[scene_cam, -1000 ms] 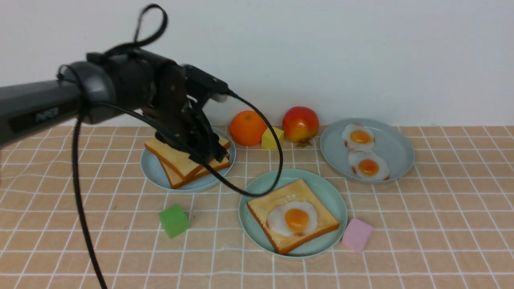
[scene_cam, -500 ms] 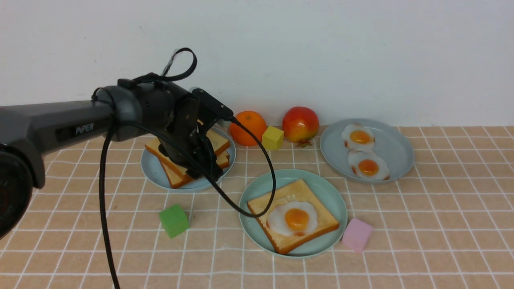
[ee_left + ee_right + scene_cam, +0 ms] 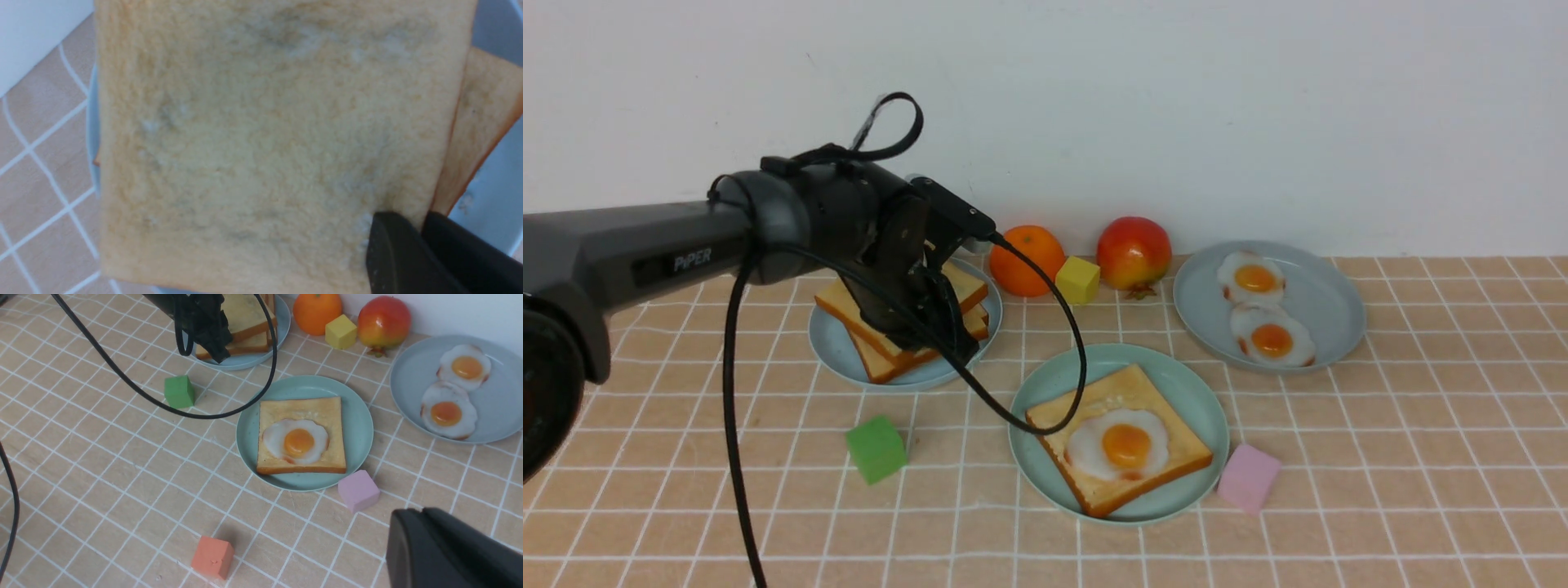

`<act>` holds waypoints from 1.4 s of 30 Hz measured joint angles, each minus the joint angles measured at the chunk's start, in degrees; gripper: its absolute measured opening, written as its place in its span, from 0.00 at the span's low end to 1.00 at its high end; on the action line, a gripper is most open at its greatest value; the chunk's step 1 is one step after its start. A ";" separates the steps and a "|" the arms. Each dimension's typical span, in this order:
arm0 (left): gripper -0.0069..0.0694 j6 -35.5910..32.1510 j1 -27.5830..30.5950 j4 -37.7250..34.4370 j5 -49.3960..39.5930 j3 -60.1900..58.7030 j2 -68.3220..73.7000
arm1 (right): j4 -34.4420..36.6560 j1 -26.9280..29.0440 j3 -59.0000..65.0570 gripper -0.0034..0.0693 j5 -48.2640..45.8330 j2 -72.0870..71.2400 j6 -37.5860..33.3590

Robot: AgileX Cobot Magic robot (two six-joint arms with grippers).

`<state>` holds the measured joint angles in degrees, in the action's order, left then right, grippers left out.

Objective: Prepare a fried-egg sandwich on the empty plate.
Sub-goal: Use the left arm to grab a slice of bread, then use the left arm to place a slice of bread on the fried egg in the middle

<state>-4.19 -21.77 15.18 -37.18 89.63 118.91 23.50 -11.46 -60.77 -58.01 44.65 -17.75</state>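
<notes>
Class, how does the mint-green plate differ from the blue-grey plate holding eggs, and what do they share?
The mint-green plate carries one toast slice with one fried egg on it; the blue-grey plate carries two eggs and no toast. The mint-green plate sits nearer in the front view, the blue-grey plate farther back and right. Both are round and shallow.

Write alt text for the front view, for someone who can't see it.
The robot's left gripper is at a toast stack on a grey plate. To its right and nearer the camera, a green plate holds one toast slice topped with an egg.
</notes>
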 joint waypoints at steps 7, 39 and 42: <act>0.14 -0.25 -4.36 -1.67 -7.81 -0.65 -10.28 | 0.19 0.00 0.00 0.12 -0.30 0.00 0.00; 0.14 -4.89 -25.98 -3.19 -2.37 -6.30 -5.52 | 0.13 0.00 0.06 0.15 -6.28 -4.11 0.00; 0.20 -4.89 -25.98 -3.19 -2.37 -6.30 -5.52 | 0.13 0.00 0.06 0.15 -6.28 -4.11 0.00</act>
<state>-9.08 -47.75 12.00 -39.55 83.33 113.39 23.63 -11.46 -60.71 -64.29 40.54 -17.75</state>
